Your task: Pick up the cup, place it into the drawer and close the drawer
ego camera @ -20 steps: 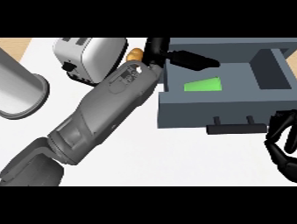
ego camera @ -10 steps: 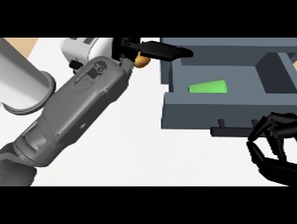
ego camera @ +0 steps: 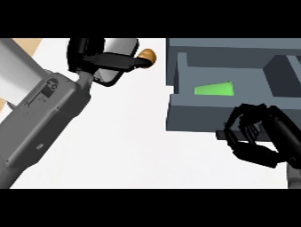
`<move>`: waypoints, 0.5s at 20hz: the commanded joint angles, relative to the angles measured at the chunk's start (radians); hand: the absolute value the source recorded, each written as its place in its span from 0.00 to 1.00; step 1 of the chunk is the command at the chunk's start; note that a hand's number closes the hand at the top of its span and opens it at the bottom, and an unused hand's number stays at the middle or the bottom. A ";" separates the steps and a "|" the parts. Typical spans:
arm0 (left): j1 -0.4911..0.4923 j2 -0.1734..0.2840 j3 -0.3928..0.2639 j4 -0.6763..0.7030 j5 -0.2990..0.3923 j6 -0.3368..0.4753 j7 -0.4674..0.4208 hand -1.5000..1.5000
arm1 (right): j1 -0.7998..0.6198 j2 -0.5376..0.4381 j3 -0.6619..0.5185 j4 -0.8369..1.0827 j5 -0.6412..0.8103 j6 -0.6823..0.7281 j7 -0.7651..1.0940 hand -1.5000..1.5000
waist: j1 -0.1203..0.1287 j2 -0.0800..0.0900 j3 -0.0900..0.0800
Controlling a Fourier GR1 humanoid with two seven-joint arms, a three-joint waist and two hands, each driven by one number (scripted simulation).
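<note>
The left hand [ego camera: 103, 60] hides much of the toaster [ego camera: 116, 62]; the drawer [ego camera: 238, 88] runs off the right edge.

No readable text, number or brand shows; the small marking on the left forearm [ego camera: 48, 88] is illegible

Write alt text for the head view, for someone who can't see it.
A green cup lies inside an open grey drawer, while the black right hand, fingers curled, is at the drawer's front. The black left hand is up near a silver toaster on the white counter.
</note>
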 commanded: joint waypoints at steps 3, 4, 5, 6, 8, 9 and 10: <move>0.123 0.098 0.046 -0.081 0.006 -0.067 -0.016 0.00 | -0.068 -0.018 0.151 0.192 0.284 -0.092 -0.063 1.00 | 0.006 0.007 0.000; 0.173 0.091 0.055 -0.111 0.016 -0.073 -0.033 0.00 | -0.099 -0.042 0.133 0.210 0.295 -0.079 -0.048 1.00 | 0.004 0.005 0.000; 0.159 0.114 0.070 -0.115 0.029 -0.083 0.006 0.00 | -0.126 -0.015 0.166 0.267 0.353 -0.126 -0.050 1.00 | 0.006 0.006 0.000; 0.186 0.094 0.049 -0.150 0.014 -0.064 -0.006 0.00 | -0.133 0.002 0.181 0.365 0.396 -0.184 -0.094 1.00 | 0.016 0.008 0.001; 0.250 0.120 0.060 -0.186 0.001 -0.074 -0.042 0.00 | -0.140 -0.012 0.200 0.424 0.453 -0.215 -0.112 1.00 | 0.010 0.006 0.001; 0.267 0.134 0.084 -0.173 0.012 -0.106 -0.059 0.00 | -0.217 0.031 0.206 0.516 0.466 -0.233 -0.103 1.00 | 0.015 0.011 0.001; 0.289 0.153 0.093 -0.211 0.021 -0.118 -0.032 0.00 | -0.286 0.013 0.166 0.562 0.455 -0.212 -0.108 1.00 | 0.010 0.008 0.001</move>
